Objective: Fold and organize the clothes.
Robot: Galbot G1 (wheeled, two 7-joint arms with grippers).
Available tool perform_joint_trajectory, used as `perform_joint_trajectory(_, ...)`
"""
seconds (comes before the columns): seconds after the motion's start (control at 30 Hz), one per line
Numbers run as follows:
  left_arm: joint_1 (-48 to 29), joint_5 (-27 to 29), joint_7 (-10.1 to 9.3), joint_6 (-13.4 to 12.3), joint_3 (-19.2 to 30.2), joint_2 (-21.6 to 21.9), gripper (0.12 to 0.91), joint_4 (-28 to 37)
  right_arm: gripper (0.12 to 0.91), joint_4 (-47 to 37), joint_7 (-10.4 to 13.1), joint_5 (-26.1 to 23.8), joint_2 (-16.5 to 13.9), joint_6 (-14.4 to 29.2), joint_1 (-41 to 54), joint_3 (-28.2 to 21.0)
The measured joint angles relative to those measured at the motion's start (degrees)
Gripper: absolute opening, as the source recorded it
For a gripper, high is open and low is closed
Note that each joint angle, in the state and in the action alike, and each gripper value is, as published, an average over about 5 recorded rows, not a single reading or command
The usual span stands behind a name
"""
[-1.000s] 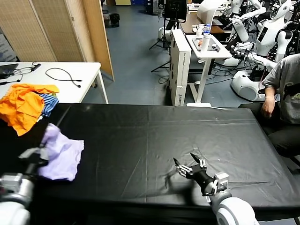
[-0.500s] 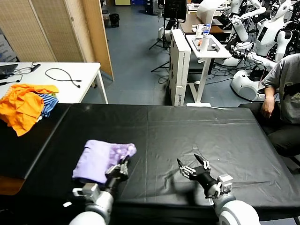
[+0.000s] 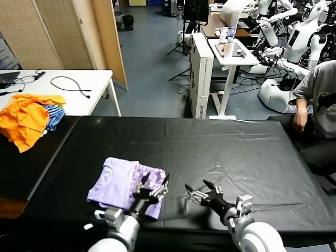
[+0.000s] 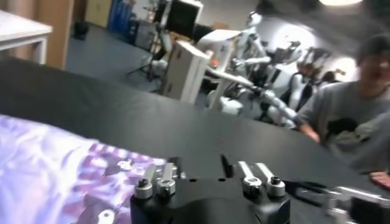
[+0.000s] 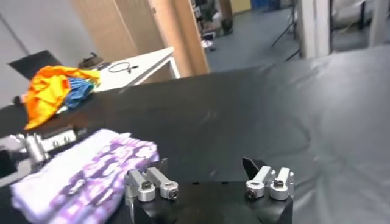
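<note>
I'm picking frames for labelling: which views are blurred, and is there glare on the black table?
Head view: sharp, with soft ceiling-light sheen on the table. Left wrist view: smeared throughout, the T-shirt and the seated person soft, with a bright lamp overhead. Right wrist view: the T-shirt is streaked, the orange clothes clearer, and a grey sheen lies on the table.

Head cam looks down over black table (image 3: 236, 152); both wrist cams low, sharing lavender T-shirt (image 3: 123, 181).

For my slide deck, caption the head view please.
Lavender T-shirt lies folded on the black table, open left tool at its edge, open right tool nearby.
</note>
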Motion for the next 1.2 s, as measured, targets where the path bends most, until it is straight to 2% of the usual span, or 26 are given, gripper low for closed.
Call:
perform_joint_trajectory(0.07, -0.38, -0.42, -0.43, -0.14, -1.07, 0.66, 0.897, -0.21, 0.907, -0.56, 0.80, 3.39, -0.11, -0.86, 0.99, -1.35)
perform_joint_trajectory(0.23, -0.04, -0.29, -1.02, -0.75, -3.25, 1.45, 0.906, -0.23, 0.907, -2.51, 2.10, 9.72, 0.43, -2.02, 4.42, -5.34)
perform_joint_trajectory(0.5, 1.51, 1.96, -1.04, -1.59, -4.27, 0.60, 0.907, -0.06, 0.894, -6.33, 2.44, 10.44, 2.79, -2.30, 9.33, -11.84)
perform_joint_trajectory(0.6, 1.89, 2.36, -1.12, -1.82, -4.79, 0.54, 0.907, -0.07, 0.798, -7.65, 2.13, 10.09, 3.65, -2.27, 10.41, -13.64)
perform_joint_trajectory(0.8, 2.26, 2.71, -1.30, -2.19, -6.02, 0.54, 0.907, -0.07, 0.434, -8.41, 1.54, 9.24, 3.90, -2.26, 11.23, -15.06)
perform_joint_trajectory(0.83, 2.26, 2.74, -1.32, -2.23, -6.23, 0.57, 0.907, -0.06, 0.358, -8.39, 1.66, 9.15, 3.73, -2.35, 11.37, -14.97)
perform_joint_trajectory(0.93, 2.25, 2.79, -1.40, -2.39, -6.88, 0.67, 0.907, 0.09, 0.198, -8.47, 2.43, 9.07, 2.86, -3.33, 12.09, -14.19)
perform_joint_trajectory(1.03, 2.31, 2.78, -1.47, -2.60, -7.45, 0.70, 0.907, 0.41, 0.140, -8.99, 3.55, 9.07, 1.77, -5.10, 13.26, -13.17)
perform_joint_trajectory(1.2, 2.61, 2.82, -1.55, -3.07, -7.91, 0.47, 0.907, 0.92, 0.140, -10.30, 5.03, 8.40, -0.42, -8.47, 16.36, -11.66)
